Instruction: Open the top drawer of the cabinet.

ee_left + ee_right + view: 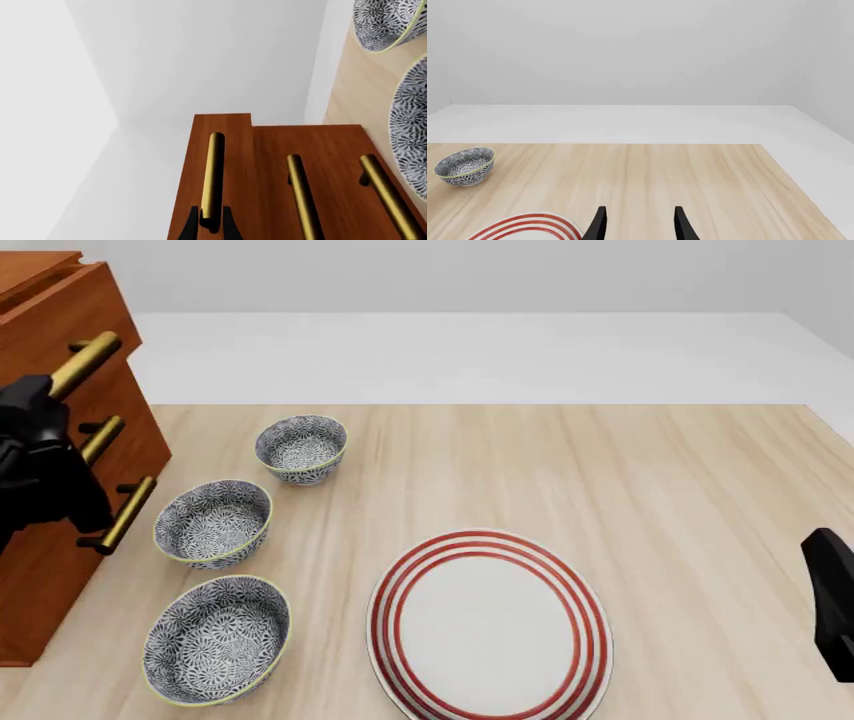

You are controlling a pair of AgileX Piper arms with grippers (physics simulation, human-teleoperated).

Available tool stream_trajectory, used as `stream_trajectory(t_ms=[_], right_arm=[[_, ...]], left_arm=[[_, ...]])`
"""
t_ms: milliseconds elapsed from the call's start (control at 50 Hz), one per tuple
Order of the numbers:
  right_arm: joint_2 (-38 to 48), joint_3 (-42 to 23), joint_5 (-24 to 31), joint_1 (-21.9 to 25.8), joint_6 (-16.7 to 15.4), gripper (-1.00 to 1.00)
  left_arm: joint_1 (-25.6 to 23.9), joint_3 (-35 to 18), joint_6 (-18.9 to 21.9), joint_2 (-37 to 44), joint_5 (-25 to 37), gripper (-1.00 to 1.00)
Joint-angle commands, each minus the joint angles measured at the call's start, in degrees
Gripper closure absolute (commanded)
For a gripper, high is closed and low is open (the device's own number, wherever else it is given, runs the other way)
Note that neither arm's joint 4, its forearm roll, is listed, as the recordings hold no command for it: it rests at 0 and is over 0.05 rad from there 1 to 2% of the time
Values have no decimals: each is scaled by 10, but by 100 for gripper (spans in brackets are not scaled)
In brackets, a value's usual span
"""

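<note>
At the far left of the front view the cabinet point(54, 390) is seen, its top drawer point(60, 315) at the upper left corner pulled slightly forward of the two below — the left gripper point(211, 225) is clamped around that drawer's brass handle point(213, 172). Three patterned bowls point(214, 522) are lined up just right of the cabinet, with a red-ringed plate point(489, 625) at lower centre. At the right edge the right gripper point(638, 225) is held above the table point(641, 490) — fingers parted, nothing between them.

The front view looks down across the desk point(667, 460) from above. The left wrist view sits close against the cabinet point(320, 150). The right wrist view faces low across the desk, sharing the plate point(527, 225).
</note>
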Motion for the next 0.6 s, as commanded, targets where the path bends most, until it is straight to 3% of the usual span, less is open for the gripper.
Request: stream_trajectory(t_ms=[20,600], right_arm=[[0,0,0,0,0,-100],[0,0,0,0,0,-100]], left_arm=[[-18,5,14,21,39,100],[-21,4,18,13,55,100]])
